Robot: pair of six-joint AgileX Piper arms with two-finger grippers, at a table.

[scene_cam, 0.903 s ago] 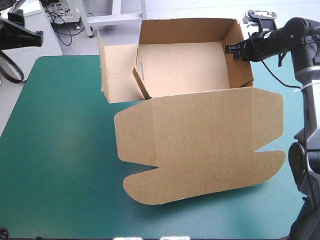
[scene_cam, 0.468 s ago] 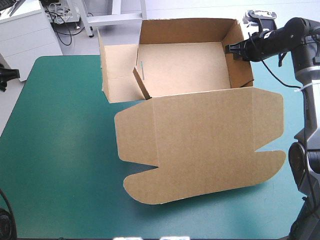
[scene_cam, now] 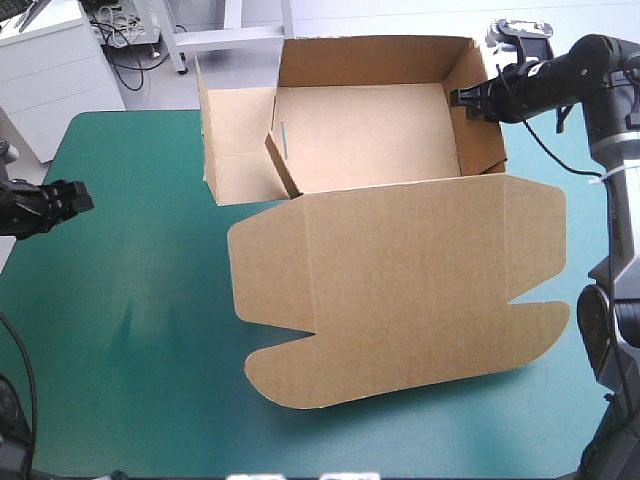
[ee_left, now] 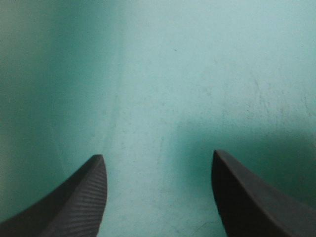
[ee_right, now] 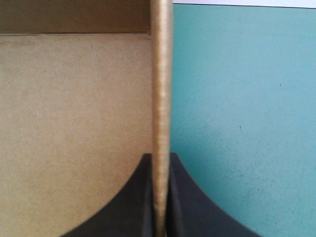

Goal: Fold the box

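The teal-green tabletop (scene_cam: 130,330) holds the brown box (scene_cam: 370,130) at its far side, and the box has not moved. Its big lid (scene_cam: 400,290) lies flat toward the near edge. The right wall (scene_cam: 480,120) stands up, but the left wall (scene_cam: 235,140) hangs open. The right tool (scene_cam: 460,99) still pinches the right wall tight. The left tool (scene_cam: 80,198) has just come in low over the left edge, wide apart and empty. It looks ready to help with the left wall.

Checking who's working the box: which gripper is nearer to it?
Right. The right gripper is shut on a side wall of the box; the left gripper hangs open over the teal-green cover at its left edge, apart from the box.
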